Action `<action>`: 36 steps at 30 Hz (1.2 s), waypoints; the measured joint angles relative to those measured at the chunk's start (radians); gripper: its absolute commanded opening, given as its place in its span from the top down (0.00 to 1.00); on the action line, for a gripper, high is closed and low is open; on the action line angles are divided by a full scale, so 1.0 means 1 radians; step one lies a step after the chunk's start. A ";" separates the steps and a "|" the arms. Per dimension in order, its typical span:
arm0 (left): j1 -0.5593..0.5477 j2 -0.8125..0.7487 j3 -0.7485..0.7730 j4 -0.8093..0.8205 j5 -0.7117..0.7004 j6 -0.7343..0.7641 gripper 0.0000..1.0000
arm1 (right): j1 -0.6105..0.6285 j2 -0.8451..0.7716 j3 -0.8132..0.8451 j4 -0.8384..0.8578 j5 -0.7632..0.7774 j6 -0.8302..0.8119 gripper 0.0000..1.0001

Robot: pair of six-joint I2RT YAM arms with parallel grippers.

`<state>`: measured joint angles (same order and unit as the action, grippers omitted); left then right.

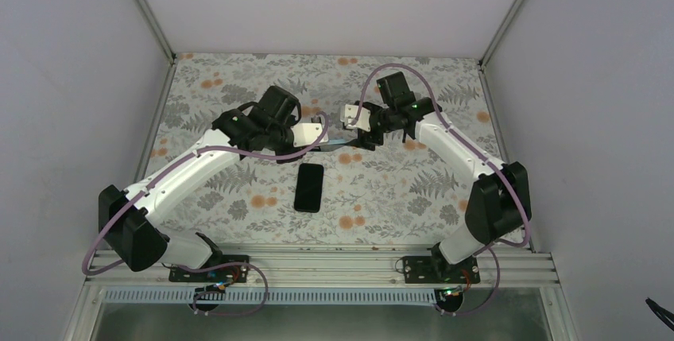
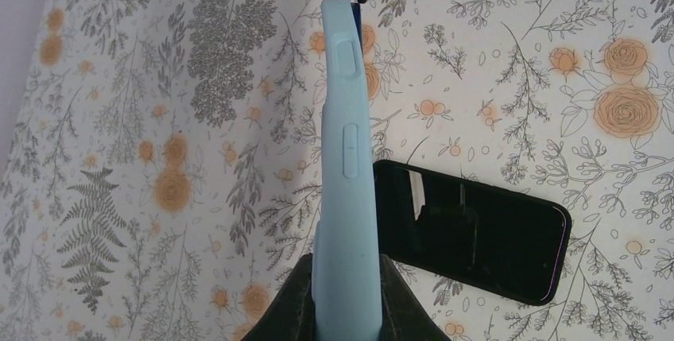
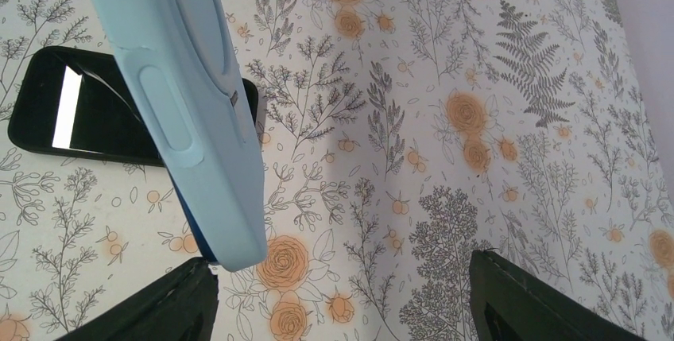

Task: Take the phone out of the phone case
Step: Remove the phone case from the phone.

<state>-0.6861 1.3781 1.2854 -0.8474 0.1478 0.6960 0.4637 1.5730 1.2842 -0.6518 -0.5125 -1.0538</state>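
Seen from above, the black phone (image 1: 309, 187) lies flat on the flowered table (image 1: 238, 79), outside its case and between the two arms. In the left wrist view, the left gripper (image 2: 347, 285) is clamped on the light blue phone case (image 2: 346, 142), which it holds on edge over the table. In the right wrist view, the right gripper (image 3: 342, 297) has its jaws wide apart and grips nothing, with the end of the case close to one finger.

one black phone (image 1: 309, 187), one blue case (image 2: 346, 158)
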 measured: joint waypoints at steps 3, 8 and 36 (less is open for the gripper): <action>0.000 0.000 0.000 0.000 -0.001 0.000 0.98 | 0.000 0.005 0.002 0.000 0.000 0.000 0.21; 0.000 -0.001 0.000 0.000 -0.003 0.000 0.98 | 0.000 0.018 0.005 -0.003 0.000 0.000 0.21; 0.010 -0.019 -0.015 0.011 -0.002 -0.001 0.98 | 0.000 0.070 0.042 0.021 0.028 0.008 0.21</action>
<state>-0.6758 1.3594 1.2705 -0.8368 0.1463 0.6949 0.4633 1.6432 1.3266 -0.6308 -0.4847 -1.0462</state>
